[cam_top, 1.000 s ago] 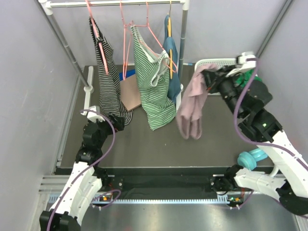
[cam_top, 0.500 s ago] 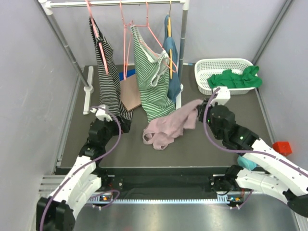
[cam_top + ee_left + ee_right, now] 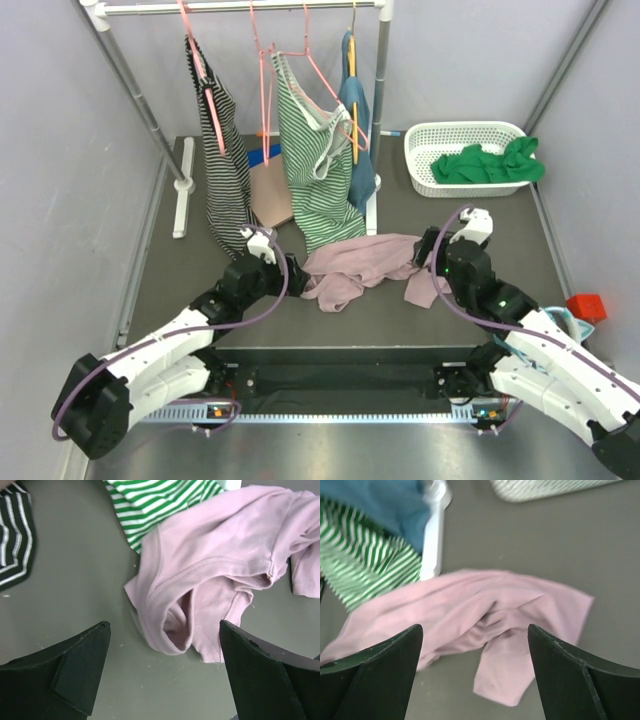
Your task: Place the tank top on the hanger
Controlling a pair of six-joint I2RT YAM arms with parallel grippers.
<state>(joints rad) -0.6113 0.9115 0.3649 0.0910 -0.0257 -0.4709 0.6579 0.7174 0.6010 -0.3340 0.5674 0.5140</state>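
tank top (image 3: 352, 266) crumpled | left fingers (image 3: 75, 672) low, spread | right fingers (image 3: 370, 677) low, spread

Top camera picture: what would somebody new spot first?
The crumpled dusty-pink tank top lying on the dark table, mid-front, with the left gripper and right gripper open on either side. Behind it, a green-and-white striped top hangs on the rail; a bright green cloth lies in the white basket at the back right.

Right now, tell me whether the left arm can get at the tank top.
Probably yes. The left tool hangs open just above the bunched end of the tank top, with nothing between them. The green-striped top touches its far edge but does not cover it.
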